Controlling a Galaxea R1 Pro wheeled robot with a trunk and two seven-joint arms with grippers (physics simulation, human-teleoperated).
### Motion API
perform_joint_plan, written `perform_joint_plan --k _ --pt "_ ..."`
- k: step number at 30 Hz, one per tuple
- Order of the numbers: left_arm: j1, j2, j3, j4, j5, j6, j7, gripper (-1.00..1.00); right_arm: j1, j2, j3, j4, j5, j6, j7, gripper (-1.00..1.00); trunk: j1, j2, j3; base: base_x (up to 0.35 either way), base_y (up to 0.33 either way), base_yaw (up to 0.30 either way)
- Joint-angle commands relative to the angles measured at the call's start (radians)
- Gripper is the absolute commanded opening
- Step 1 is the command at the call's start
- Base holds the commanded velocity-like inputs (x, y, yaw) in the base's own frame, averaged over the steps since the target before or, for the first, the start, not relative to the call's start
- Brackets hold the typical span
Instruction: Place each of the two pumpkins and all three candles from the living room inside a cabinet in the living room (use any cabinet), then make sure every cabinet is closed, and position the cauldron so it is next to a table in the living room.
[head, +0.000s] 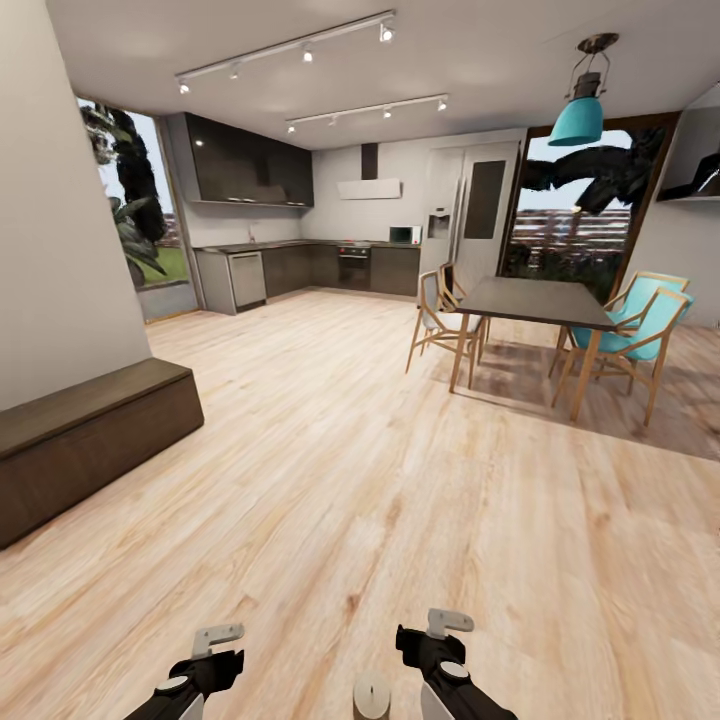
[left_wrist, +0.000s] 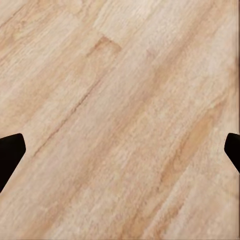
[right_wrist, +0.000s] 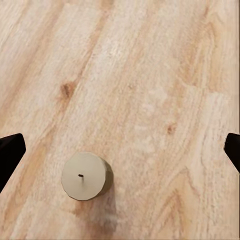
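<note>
A pale wood plank floor (head: 330, 450) runs far ahead of the hands to grey kitchen units (head: 300, 268) with dark glossy uppers (head: 250, 165). Ahead and to the right stands a dark dining table (head: 540, 300) with wooden chairs, two of them teal-seated (head: 630, 330). A teal pendant lamp (head: 580, 115) hangs above it. Track lights (head: 300, 50) cross the ceiling.

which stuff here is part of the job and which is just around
Job:
candle, upright on the floor, apart from both pincers
cabinet, closed, at the wall on the left
dining table

Just around:
chairs
kitchen units
pendant lamp
</note>
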Motion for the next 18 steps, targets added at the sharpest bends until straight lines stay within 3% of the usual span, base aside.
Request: perform_joint_plan --k 1,12,18 --pt "0.000 0.000 -0.007 0.000 0.009 -0.003 0.004 1.00 -0.001 0.000 0.008 0.001 -0.011 -0.005 -0.005 1.00 0.000 0.000 -0.001 0.019 -0.023 -0.131" --pt "0.000 0.000 -0.007 0.000 0.010 -0.003 0.004 1.00 -0.001 0.000 0.008 0.001 -0.011 -0.005 0.002 1.00 0.000 0.000 -0.001 0.045 -0.036 -0.124" --pt "0.000 0.000 -0.007 0.000 0.009 -0.003 0.004 1.00 -0.001 0.000 0.008 0.001 -0.011 -0.005 0.002 1.00 0.000 0.000 -0.001 0.015 -0.020 -0.211"
